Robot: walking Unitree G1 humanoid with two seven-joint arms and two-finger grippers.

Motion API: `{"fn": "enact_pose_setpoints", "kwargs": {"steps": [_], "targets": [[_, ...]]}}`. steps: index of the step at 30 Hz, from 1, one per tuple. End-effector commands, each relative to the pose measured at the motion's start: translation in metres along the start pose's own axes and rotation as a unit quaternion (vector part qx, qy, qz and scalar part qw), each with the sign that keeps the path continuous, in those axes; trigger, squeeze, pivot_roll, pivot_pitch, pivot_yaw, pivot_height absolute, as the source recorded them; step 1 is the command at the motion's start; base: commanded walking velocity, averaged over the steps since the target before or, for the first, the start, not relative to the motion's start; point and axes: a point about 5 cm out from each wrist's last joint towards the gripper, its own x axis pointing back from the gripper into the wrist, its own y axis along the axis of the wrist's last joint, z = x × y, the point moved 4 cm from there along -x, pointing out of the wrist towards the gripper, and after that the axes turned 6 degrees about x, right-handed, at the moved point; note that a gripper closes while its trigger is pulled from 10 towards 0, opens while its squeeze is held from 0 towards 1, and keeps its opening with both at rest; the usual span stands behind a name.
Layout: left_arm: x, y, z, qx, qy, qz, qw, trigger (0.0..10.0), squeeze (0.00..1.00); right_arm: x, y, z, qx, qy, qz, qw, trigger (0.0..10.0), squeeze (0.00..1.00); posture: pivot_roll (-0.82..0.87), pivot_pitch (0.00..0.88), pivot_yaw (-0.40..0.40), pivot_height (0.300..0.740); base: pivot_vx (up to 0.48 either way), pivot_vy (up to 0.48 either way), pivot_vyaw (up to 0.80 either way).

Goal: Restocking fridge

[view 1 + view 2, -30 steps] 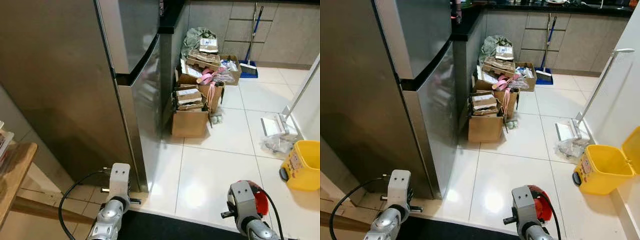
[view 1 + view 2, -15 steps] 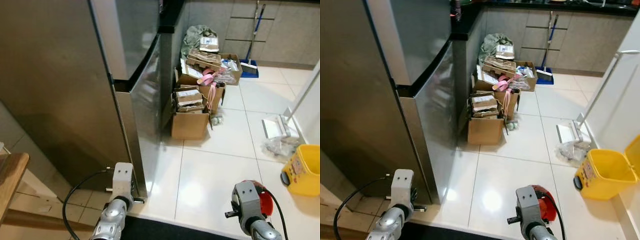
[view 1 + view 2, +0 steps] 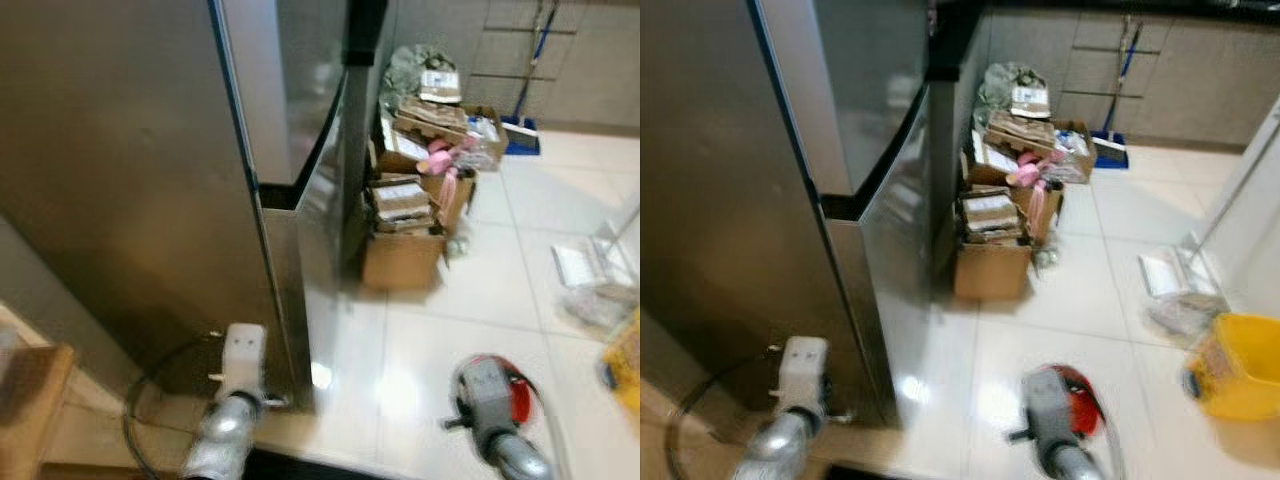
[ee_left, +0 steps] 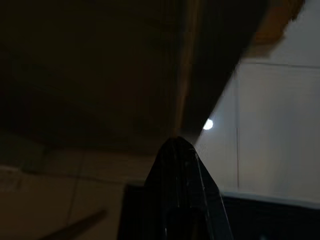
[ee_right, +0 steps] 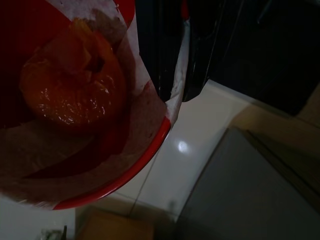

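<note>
While the fridge (image 3: 150, 180) stands closed, the right gripper (image 5: 172, 75) grips a red food bowl (image 5: 85, 105) low near the floor; the left gripper (image 4: 182, 165) is closed, empty. Restocking has barely begun.

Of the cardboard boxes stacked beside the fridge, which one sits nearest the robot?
The plain brown box at the front of the pile, standing on the white floor tiles. The other boxes lie behind it, toward the cabinets.

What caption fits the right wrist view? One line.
Right claw grips a red-and-white food bowl above pale floor tiles.
</note>
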Motion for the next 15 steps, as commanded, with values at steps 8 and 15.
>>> {"fn": "enact_pose_setpoints", "kwargs": {"steps": [8, 15], "targets": [[0.0026, -0.0099, 0.0005, -0.008, 0.000, 0.012, 1.000, 10.0, 0.00, 0.0033, -0.0055, -0.0024, 0.000, -0.006, 0.004, 1.000, 10.0, 0.00, 0.00, 0.077, 0.004, 0.740, 0.000, 0.000, 0.00], [0.0016, -0.0074, -0.0025, -0.018, -0.001, 0.004, 1.000, 10.0, 0.00, 0.0039, -0.0057, -0.0047, 0.001, -0.007, 0.003, 1.000, 10.0, 0.00, 0.00, 0.080, 0.003, 0.740, 0.000, 0.000, 0.00]]}}
